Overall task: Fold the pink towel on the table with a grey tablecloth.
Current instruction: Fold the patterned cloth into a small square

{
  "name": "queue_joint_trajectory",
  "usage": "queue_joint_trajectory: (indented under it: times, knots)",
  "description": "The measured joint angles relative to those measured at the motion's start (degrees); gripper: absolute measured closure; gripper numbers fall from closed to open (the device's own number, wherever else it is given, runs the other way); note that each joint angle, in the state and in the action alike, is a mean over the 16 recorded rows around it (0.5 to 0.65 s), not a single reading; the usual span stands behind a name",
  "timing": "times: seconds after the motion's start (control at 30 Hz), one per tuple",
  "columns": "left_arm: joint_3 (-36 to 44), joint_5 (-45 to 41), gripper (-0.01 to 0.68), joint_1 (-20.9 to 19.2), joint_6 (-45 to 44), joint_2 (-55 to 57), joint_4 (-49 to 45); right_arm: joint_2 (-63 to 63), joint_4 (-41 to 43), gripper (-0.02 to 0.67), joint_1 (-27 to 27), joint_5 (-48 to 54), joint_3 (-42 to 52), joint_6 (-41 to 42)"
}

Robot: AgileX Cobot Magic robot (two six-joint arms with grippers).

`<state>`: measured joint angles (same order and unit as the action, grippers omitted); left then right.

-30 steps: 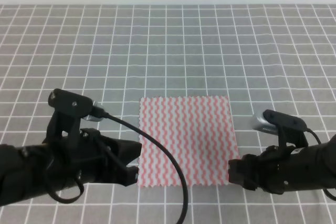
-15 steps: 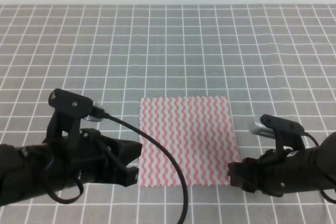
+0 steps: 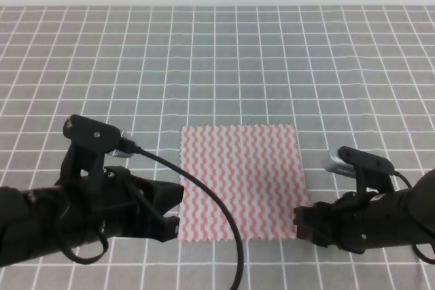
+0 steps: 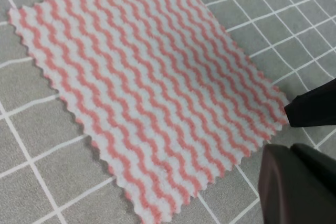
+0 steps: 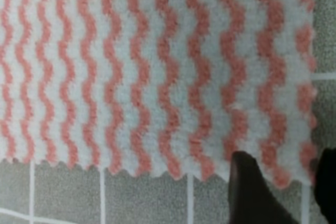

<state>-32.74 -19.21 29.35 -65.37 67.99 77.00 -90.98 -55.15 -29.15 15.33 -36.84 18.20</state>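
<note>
Step in hand, as I read it: pinching the two near corners of the pink towel [image 3: 239, 182] before lifting them toward the far edge. To do it well, both grippers should go low enough to catch cloth w/o dragging it, bite only the corner tips, and close together so the fold stays square.

Right gripper [image 5: 281, 182]: fingers apart, straddling the towel's near corner on its side, one finger [image 5: 251, 190] over the pinked edge, nothing clamped yet. Left gripper [image 4: 299, 145]: two dark fingers show w/ a gap between them, just beside the other near corner, not on the cloth. Looks spread, holding nothing.

Towel lies flat and unfolded on the counter [image 3: 217, 66], near the middle, closer to the near edge, sides roughly parallel to the white grid lines. Thin, fuzzy cloth, pink-red and white wavy stripes, zigzag-cut edges, no wrinkles visible. Likely limp, so corners may slip if grip is shallow.
</note>
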Motion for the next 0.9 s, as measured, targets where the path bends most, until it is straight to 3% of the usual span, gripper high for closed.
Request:
queue_joint_trajectory:
  times: [0.9]
  knots:
    - [0.0, -0.82, 0.676, 0.0, 0.0, 0.15, -0.02, -0.17, 0.79, 0.415, -0.01, -0.12, -2.06, 0.78]
